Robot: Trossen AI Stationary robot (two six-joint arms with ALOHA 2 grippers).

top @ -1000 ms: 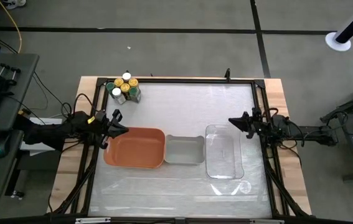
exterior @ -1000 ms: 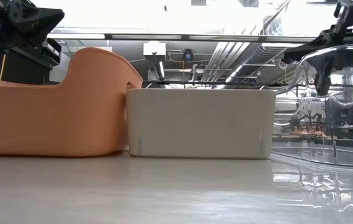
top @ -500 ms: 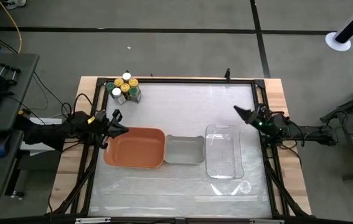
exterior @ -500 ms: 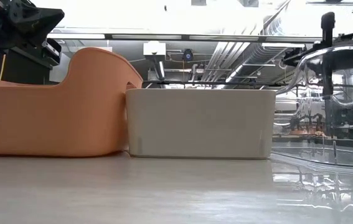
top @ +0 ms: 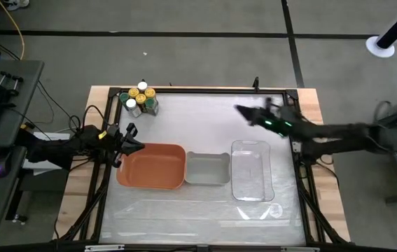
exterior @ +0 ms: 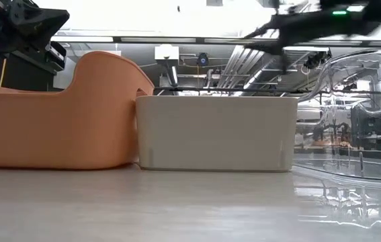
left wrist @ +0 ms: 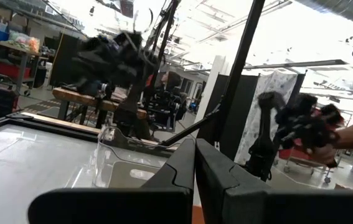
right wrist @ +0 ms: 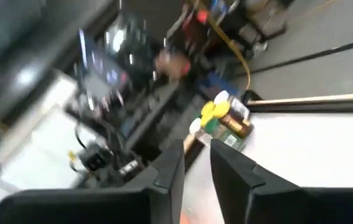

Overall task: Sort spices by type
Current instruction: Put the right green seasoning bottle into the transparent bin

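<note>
Several small spice jars [top: 139, 99] with yellow, white and green lids stand upright in a tight cluster at the table's far left corner. The right wrist view shows them too [right wrist: 223, 120], some way ahead of the fingers. My right gripper [top: 240, 110] hangs in the air over the far middle of the table, right of the jars, its fingers [right wrist: 196, 167] open by a narrow gap and holding nothing. My left gripper [top: 136, 145] waits shut [left wrist: 195, 167] at the orange tray's left end.
Three trays sit in a row across the table's middle: orange [top: 152, 166], grey [top: 207, 169] and clear [top: 251, 170]. A black frame runs round the table edge [top: 205, 89]. Bare table lies between the jars and the trays. A person's hand [left wrist: 350, 134] shows in the room beyond.
My right arm has swung quickly from the table's right edge toward the far left, toward the jars, rising above the clear tray and showing blurred now. The jars, the trays and my left arm have kept still.
</note>
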